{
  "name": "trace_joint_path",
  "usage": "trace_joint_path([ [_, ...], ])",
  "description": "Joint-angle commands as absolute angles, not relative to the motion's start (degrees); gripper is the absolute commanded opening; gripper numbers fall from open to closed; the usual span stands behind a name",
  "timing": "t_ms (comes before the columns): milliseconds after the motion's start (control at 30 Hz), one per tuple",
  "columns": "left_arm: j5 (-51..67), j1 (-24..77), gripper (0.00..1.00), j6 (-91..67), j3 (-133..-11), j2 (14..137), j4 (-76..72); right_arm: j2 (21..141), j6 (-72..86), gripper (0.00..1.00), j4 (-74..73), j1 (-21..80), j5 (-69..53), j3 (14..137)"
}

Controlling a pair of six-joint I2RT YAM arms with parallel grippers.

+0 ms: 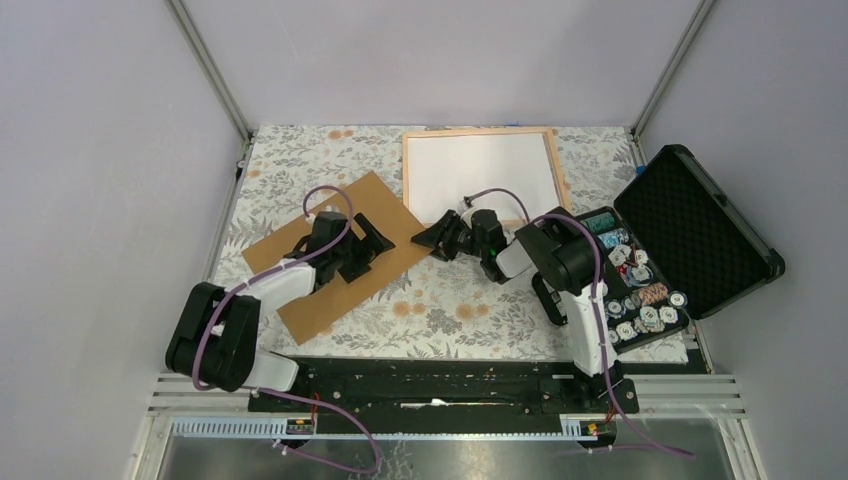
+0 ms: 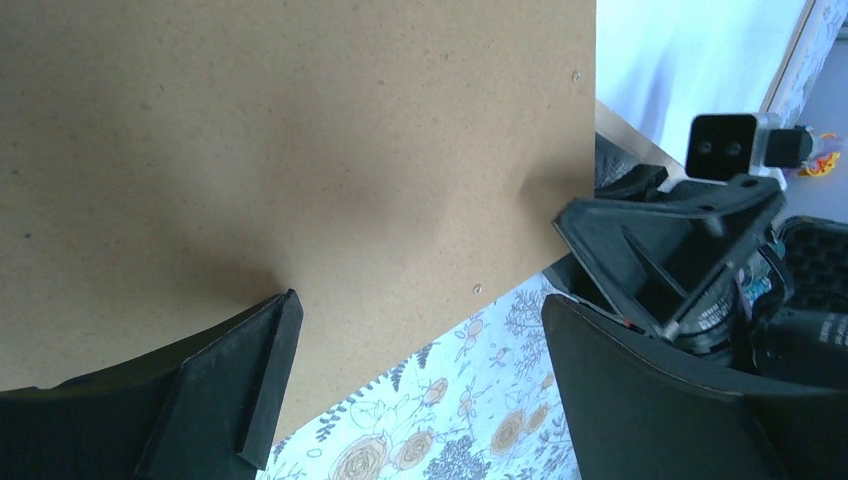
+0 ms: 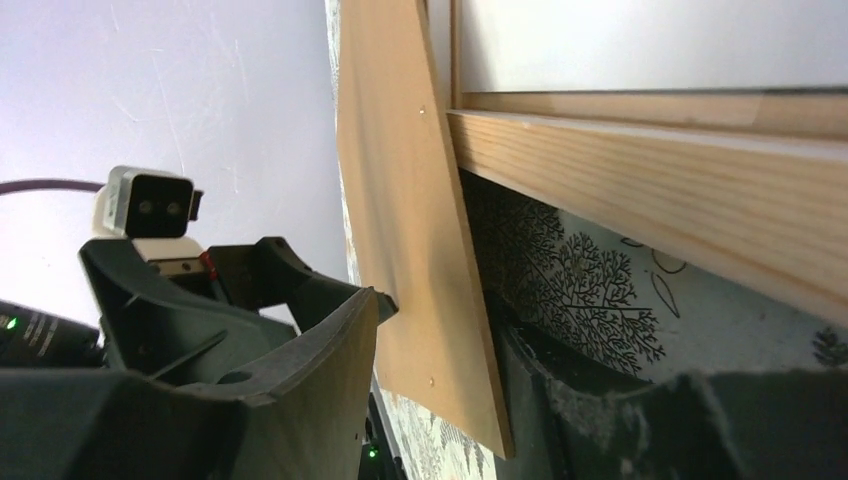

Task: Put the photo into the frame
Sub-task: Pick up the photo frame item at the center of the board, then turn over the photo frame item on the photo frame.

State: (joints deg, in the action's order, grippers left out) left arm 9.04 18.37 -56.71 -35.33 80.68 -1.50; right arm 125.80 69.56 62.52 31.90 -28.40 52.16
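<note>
The photo (image 1: 322,310) lies brown back up on the left half of the cloth, turned at an angle. Its plain board fills the left wrist view (image 2: 300,150). My left gripper (image 1: 368,243) hovers open over the board's right edge (image 2: 420,320), gripping nothing. My right gripper (image 1: 432,240) lies on its side at the board's right corner. One finger sits under the raised edge and one above it (image 3: 450,320), the jaws still apart. The light wood frame (image 1: 480,130) lies flat at the back centre, white inside, its rail (image 3: 650,170) close to that corner.
A black foam-lined case (image 1: 700,230) stands open at the right edge, with a tray of small spools (image 1: 630,280) beside the right arm. Floral cloth (image 1: 450,310) covers the table. Cage posts and grey walls close in the back and sides.
</note>
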Motion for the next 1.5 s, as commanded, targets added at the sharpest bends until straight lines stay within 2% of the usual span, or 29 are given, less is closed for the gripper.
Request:
trace_joint_path([
  [0,8.3,19.1,0.99,-54.0,-33.6,76.1,-1.8,127.0,71.5,0.43,68.6,34.2,-23.2,52.7],
  [67,7.9,19.2,0.99,-53.0,-34.4,74.2,-0.9,125.5,71.8,0.32,70.9,34.9,-22.0,51.5],
  [167,7.1,19.7,0.99,-51.5,-37.0,69.8,2.2,121.9,70.8,0.23,69.8,35.7,-21.6,51.4],
  [267,5.8,20.1,0.99,-49.8,-40.0,64.3,5.0,119.3,71.6,0.08,69.0,36.0,-21.5,52.1],
  [367,3.5,20.1,0.99,-46.0,-46.6,59.9,10.2,115.9,73.0,0.0,65.7,36.0,-19.9,52.9],
  [500,-1.2,20.2,0.99,-39.5,-56.2,55.7,17.9,111.2,72.8,0.0,60.8,36.0,-20.0,56.7],
  [733,-8.8,20.1,0.99,-32.2,-67.9,51.1,24.9,102.4,68.5,0.0,40.5,34.0,-24.3,69.3],
  [833,-11.2,20.1,0.99,-30.7,-69.9,49.5,26.0,98.7,70.5,0.0,36.4,31.5,-26.5,72.7],
  [1067,-15.6,20.1,0.99,-28.9,-68.3,46.3,26.4,88.6,61.1,0.0,18.1,24.6,-24.0,80.5],
  [1167,-16.3,20.2,0.99,-28.1,-68.5,46.0,26.5,85.6,57.5,0.0,14.8,19.3,-23.5,81.5],
  [1267,-17.2,20.6,0.99,-27.2,-68.8,46.1,26.1,84.4,46.7,0.0,5.3,15.4,-22.3,88.5],
  [1467,-16.9,21.2,0.99,-27.7,-66.7,46.4,24.8,86.3,23.6,0.0,-22.8,14.9,-8.3,108.2],
])
